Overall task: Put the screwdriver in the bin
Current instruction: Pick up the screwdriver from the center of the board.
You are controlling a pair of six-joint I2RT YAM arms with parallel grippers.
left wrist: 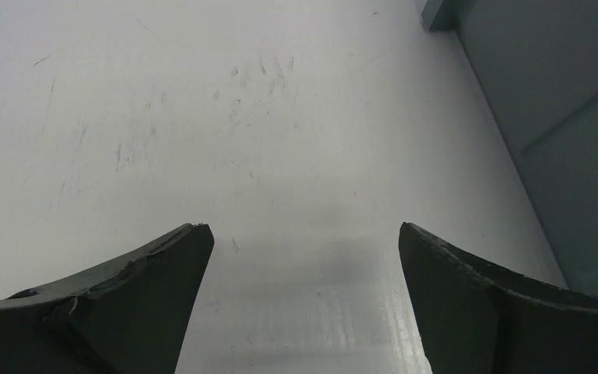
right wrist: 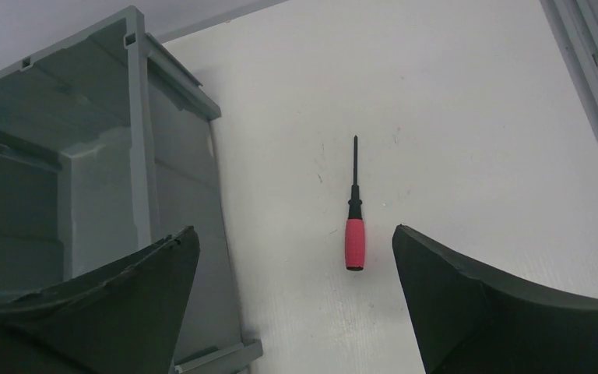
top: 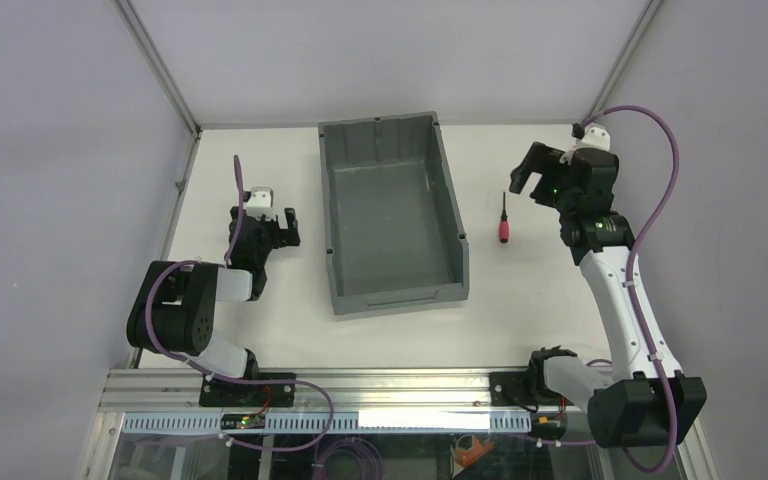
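Observation:
The screwdriver (top: 503, 221), red-handled with a thin black shaft, lies flat on the white table just right of the bin (top: 332, 262). In the right wrist view the screwdriver (right wrist: 354, 222) lies below and ahead of my wide-open jaws, its shaft pointing away. The bin (right wrist: 136, 156) stands to its left. My right gripper (top: 521, 182) hovers open above the table, right of the screwdriver, with nothing in it. My left gripper (top: 283, 226) stands open left of the bin, over bare table. The bin holds nothing.
Metal frame posts (top: 160, 62) run along the table's left and right back corners. The bin's outer wall (left wrist: 568, 148) stands close to the right of the left gripper. A purple cable (top: 660, 190) loops beside the right arm.

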